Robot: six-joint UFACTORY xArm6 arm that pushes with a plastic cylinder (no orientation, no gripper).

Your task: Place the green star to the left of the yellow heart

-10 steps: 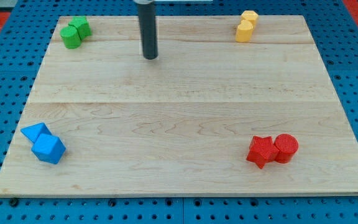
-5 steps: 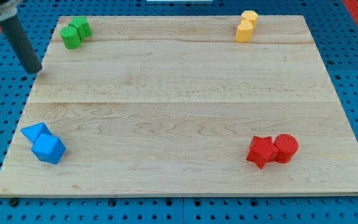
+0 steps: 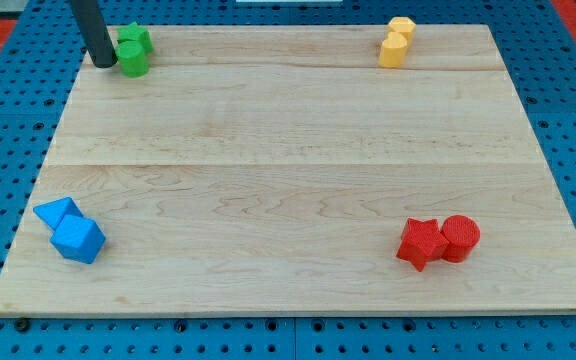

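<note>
Two green blocks sit together at the board's top left: the green star [image 3: 134, 38] above and a green round block [image 3: 134, 60] just below it, touching. My tip [image 3: 103, 64] is right beside the green round block's left side, seemingly touching it, and down-left of the star. Two yellow blocks stand touching at the top right, an upper one [image 3: 401, 27] and a lower one [image 3: 393, 50]; I cannot tell which of them is the heart. The star is far to the left of them.
A blue triangle [image 3: 55, 212] and a blue cube [image 3: 78, 240] lie at the bottom left. A red star [image 3: 420, 243] and a red cylinder [image 3: 460, 238] lie at the bottom right. The wooden board [image 3: 288, 160] rests on a blue pegboard.
My tip swung from the top middle out past the board's left edge, then came in against the green blocks. Both green blocks have shifted a little to the right.
</note>
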